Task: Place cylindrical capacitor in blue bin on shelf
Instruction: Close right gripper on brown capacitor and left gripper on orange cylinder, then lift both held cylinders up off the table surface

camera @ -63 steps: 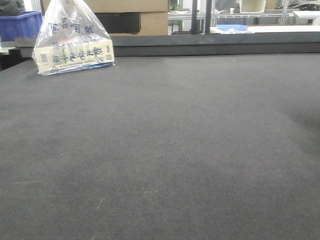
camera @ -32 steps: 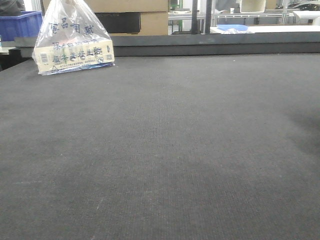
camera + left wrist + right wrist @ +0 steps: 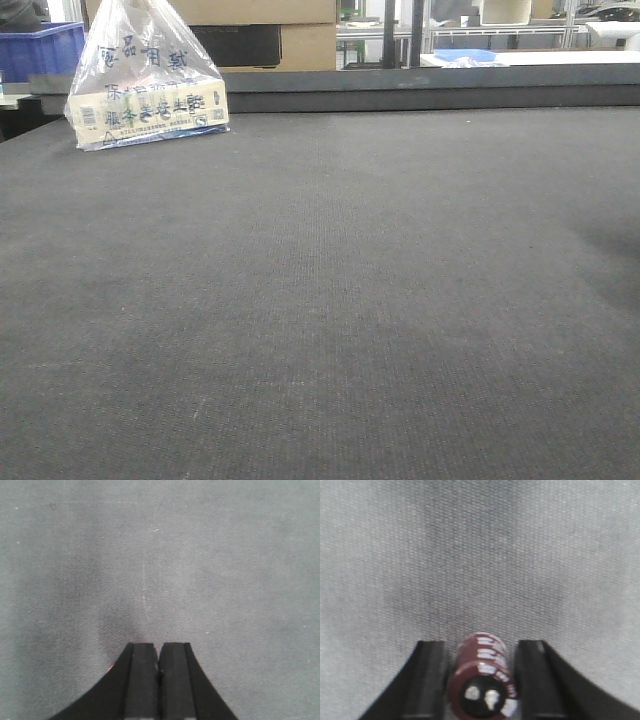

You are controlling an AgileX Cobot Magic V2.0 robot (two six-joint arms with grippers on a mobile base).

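In the front view a clear plastic bag [image 3: 147,75] is standing at the far left of the dark mat [image 3: 330,300]. It is carrying blue Chinese characters in several rows (too small for me to read them surely). Inside it a pale yellow box [image 3: 150,112] is showing more blue characters and a small barcode at its left end. Behind the bag a blue crate [image 3: 40,48] and brown cardboard boxes [image 3: 300,30] are standing beyond the mat's far edge.

The capacitor [image 3: 481,677] is showing only in the right wrist view. It is a dark red cylinder with white printing along its side, but the printing is too blurred to read. Its black end with two metal pins is facing the camera. It is lying between the two black fingers of the right gripper [image 3: 480,647], a little tilted. The fingers are standing partly spread, close on both sides of it. Whether they are really pressing it, I cannot tell. The grey mat is filling the whole background.

The left gripper [image 3: 158,647] is hanging over bare mat with its fingers pressed together, holding nothing.
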